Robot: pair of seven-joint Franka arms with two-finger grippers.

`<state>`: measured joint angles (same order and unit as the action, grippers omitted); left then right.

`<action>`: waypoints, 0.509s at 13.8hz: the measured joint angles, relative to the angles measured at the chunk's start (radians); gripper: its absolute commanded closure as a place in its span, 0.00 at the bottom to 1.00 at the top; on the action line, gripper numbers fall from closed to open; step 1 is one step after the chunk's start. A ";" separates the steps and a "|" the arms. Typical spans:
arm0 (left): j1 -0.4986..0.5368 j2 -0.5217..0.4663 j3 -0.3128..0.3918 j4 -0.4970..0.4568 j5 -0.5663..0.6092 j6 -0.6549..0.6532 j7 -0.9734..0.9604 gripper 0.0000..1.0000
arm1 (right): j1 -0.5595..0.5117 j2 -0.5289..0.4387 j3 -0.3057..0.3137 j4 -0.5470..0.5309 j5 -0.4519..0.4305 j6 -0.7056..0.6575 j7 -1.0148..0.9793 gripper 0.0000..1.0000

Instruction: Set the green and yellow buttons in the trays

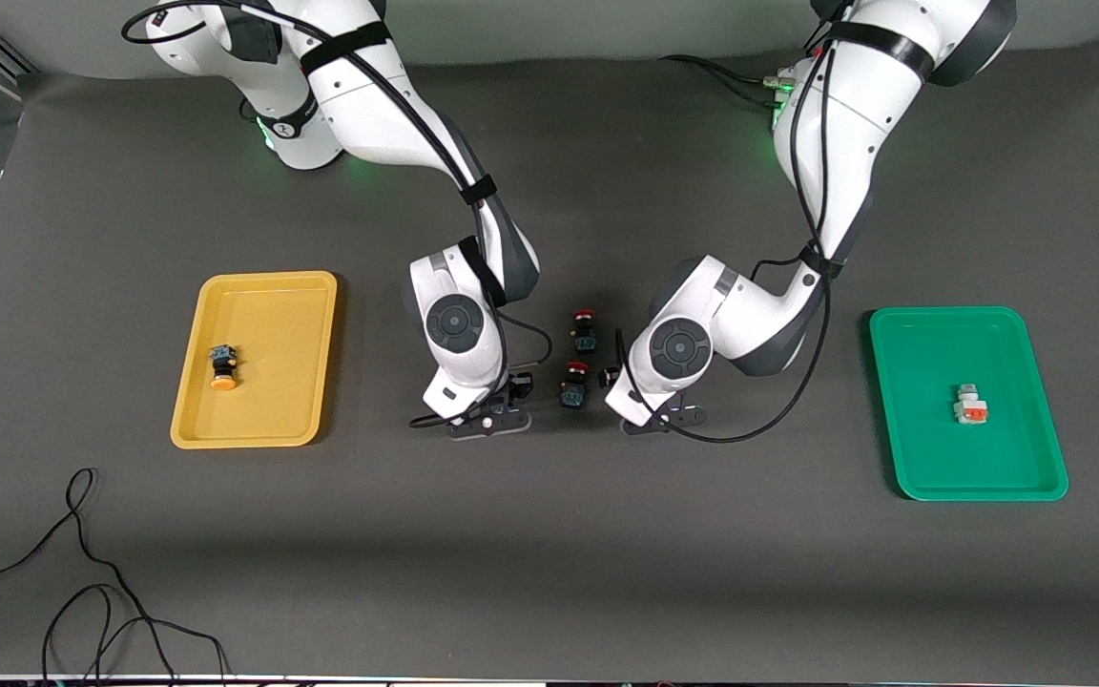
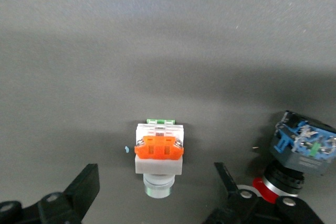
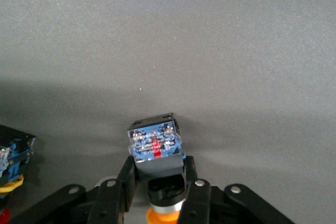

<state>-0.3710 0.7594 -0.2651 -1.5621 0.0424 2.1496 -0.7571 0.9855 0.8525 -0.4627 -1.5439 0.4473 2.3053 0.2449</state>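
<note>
Buttons wait in both trays: a yellow-capped button [image 1: 222, 367] lies in the yellow tray [image 1: 268, 286] and a white button [image 1: 969, 405] in the green tray [image 1: 926, 322]. Mid-surface, the right gripper [image 3: 160, 179] has its jaws squeezed on another yellow-capped button [image 3: 156, 149]. The left gripper [image 2: 157, 187] has jaws open around another white button [image 2: 158, 153], beside two red-capped buttons [image 1: 584, 327].

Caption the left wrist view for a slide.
Open left gripper straddles a white switch on the table; a red-capped switch lies beside it.

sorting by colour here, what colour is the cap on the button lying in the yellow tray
Yellow-orange, on a black body; the front view shows it best, in the yellow tray.
</note>
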 measured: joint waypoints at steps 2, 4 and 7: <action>-0.013 0.023 0.001 0.000 0.000 0.023 0.000 0.24 | -0.004 -0.010 -0.006 0.003 0.001 -0.005 0.000 0.93; -0.024 0.045 0.002 0.000 0.004 0.048 -0.002 1.00 | -0.005 -0.048 -0.021 0.017 0.002 -0.061 0.002 0.93; -0.025 0.047 0.003 0.008 0.023 0.049 -0.003 1.00 | -0.005 -0.163 -0.064 0.031 0.001 -0.190 0.008 0.93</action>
<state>-0.3962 0.8062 -0.2620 -1.5538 0.0656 2.1991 -0.7598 0.9810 0.6899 -0.5270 -1.5124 0.4487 2.1149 0.2531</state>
